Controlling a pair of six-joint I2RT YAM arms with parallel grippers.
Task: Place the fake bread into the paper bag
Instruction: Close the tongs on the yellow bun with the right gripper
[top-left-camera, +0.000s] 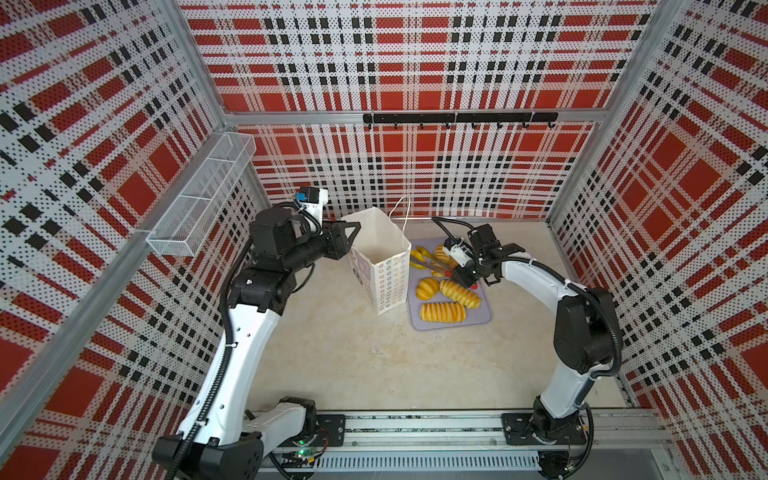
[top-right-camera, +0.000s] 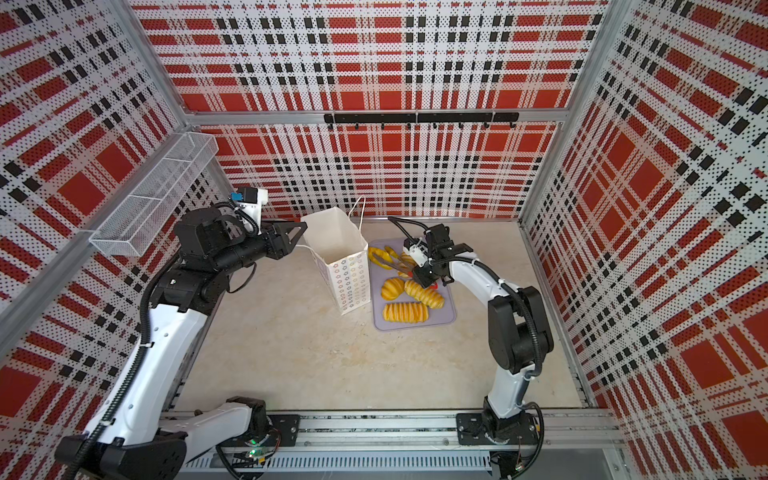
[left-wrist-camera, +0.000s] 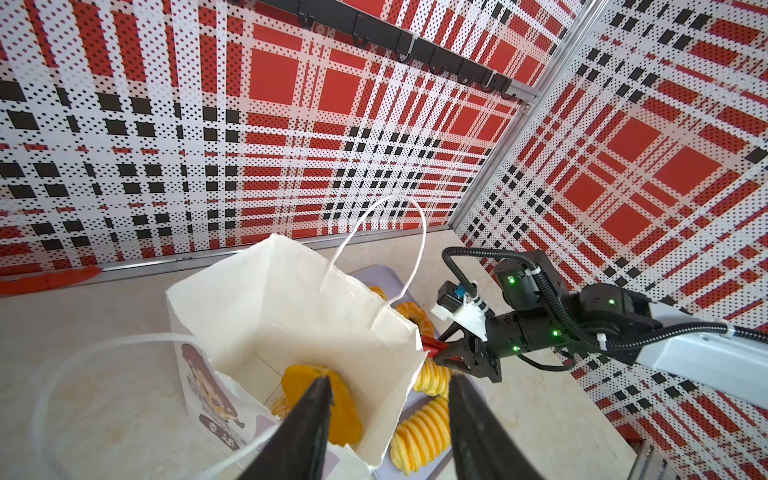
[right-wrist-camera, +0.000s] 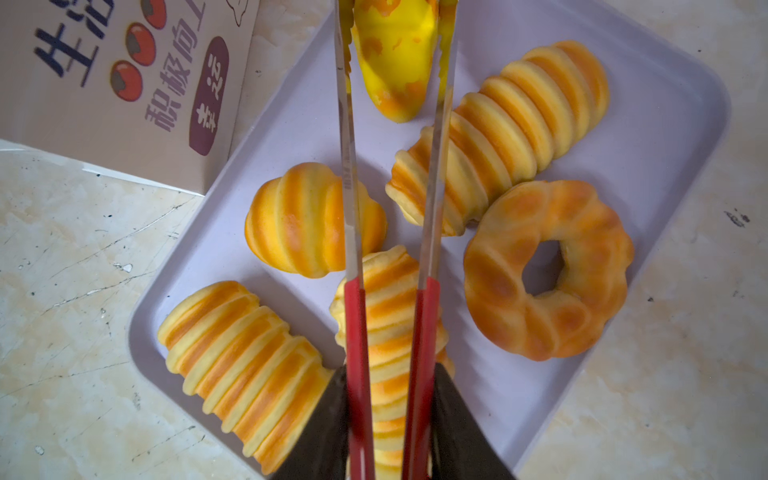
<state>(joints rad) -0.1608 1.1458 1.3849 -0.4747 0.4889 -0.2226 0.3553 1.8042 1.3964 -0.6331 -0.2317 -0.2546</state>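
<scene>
Paper bag (top-left-camera: 386, 270) stands upright on the desk (top-left-camera: 353, 365) with its mouth open. In both top views it is just left of the lilac tray (top-left-camera: 453, 326). One cord handle (left-wrist-camera: 422, 237) sticks up from the far rim.

Left tool (left-wrist-camera: 390, 382) sits at the bag's far-left rim, level with the top edge. Its fingers (left-wrist-camera: 307, 432) stand roughly half apart, with nothing seen clamped between them. The bag's other cord handle (left-wrist-camera: 124, 340) loops out and passes by one finger; cannot tell whether it touches.

Inside the bag, from the left wrist view: one golden piece (left-wrist-camera: 347, 415) lies on the bottom, partly hidden by a finger. A seeded bit (left-wrist-camera: 281, 405) lies beside it.

Right tool (right-wrist-camera: 390, 374) is over the tray, closed on the red handles of the tongs (right-wrist-camera: 350, 187). The tong tips pinch a yellow piece (right-wrist-camera: 395, 62) at the far part of the tray, near the bag. Cannot tell whether it is clear of the tray.

Other toy bread (top-left-camera: 442, 311) lies flat on the tray:
- Three ridged loaves (right-wrist-camera: 245, 370), one directly under the tongs.
- A small ridged roll (right-wrist-camera: 299, 220) beside the tongs.
- A ring donut (right-wrist-camera: 548, 270) touching one loaf.

The bag's printed side (right-wrist-camera: 124, 83) faces the tray, with its corner just beside the tray's edge.
</scene>
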